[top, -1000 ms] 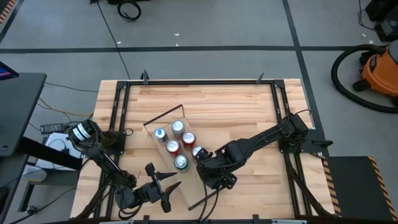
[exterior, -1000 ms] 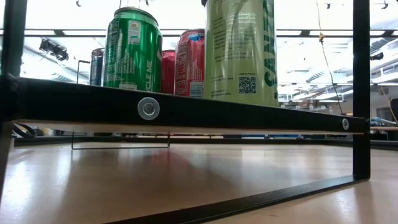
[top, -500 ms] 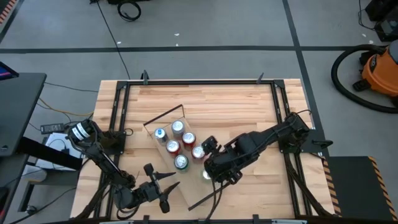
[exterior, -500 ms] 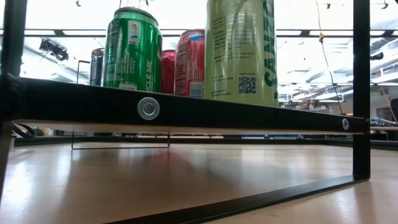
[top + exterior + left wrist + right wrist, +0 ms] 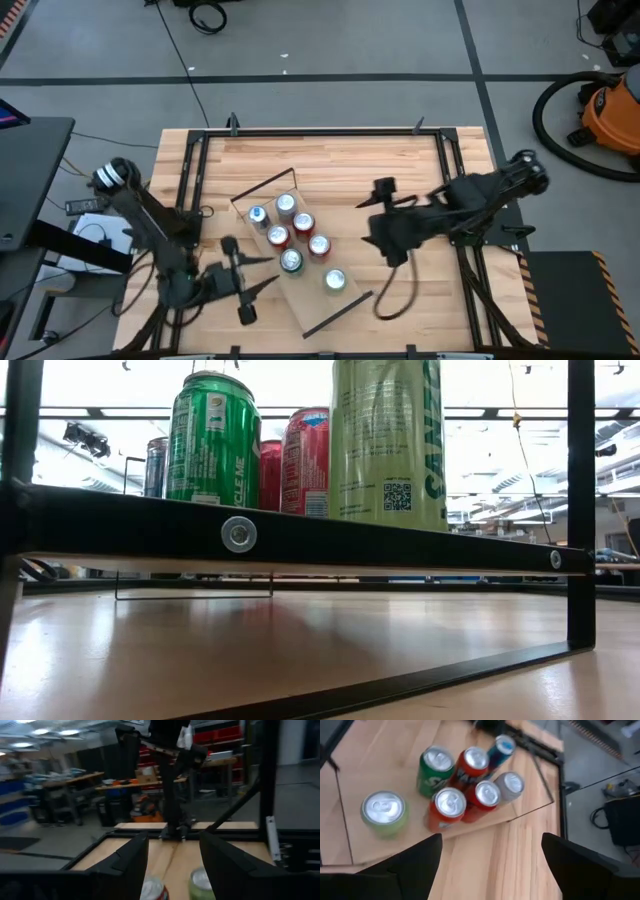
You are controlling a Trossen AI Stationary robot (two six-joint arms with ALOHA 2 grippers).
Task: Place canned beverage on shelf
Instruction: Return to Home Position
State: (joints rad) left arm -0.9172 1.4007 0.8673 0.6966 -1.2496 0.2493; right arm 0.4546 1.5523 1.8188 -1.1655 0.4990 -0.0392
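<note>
Seven cans stand upright on the shelf (image 5: 312,305), which lies slantwise on the tabletop (image 5: 400,160). None is left off it, so the job looks done bar parking the arms.

Nearest the front edge, the left gripper (image 5: 173,835) sits near the shelf's near end, well above the can tops. Its fingers are apart and empty, pointing toward the cans. Next comes the light green can (image 5: 335,280), a little apart from the others by that near end. Behind it is the green can (image 5: 291,261), then three red cans (image 5: 303,223) packed close. Farthest stand the blue can (image 5: 258,214) and the silver can (image 5: 286,205). Off to the side and higher, the right gripper (image 5: 491,837) looks down on the group, fingers spread wide, holding nothing.

The likeliest mishap, I judge, is a swing of the left arm clipping the thin black rod frame (image 5: 580,510) or the lone can. The cans are tall, smooth-walled cylinders with bright metal tops, so a knock could tip one into its neighbours and roll it off. The shelf itself — a pale wood plank on slender metal rods — looks light, and the slatted tabletop shows a sheen, so a nudge might slide the whole thing.
</note>
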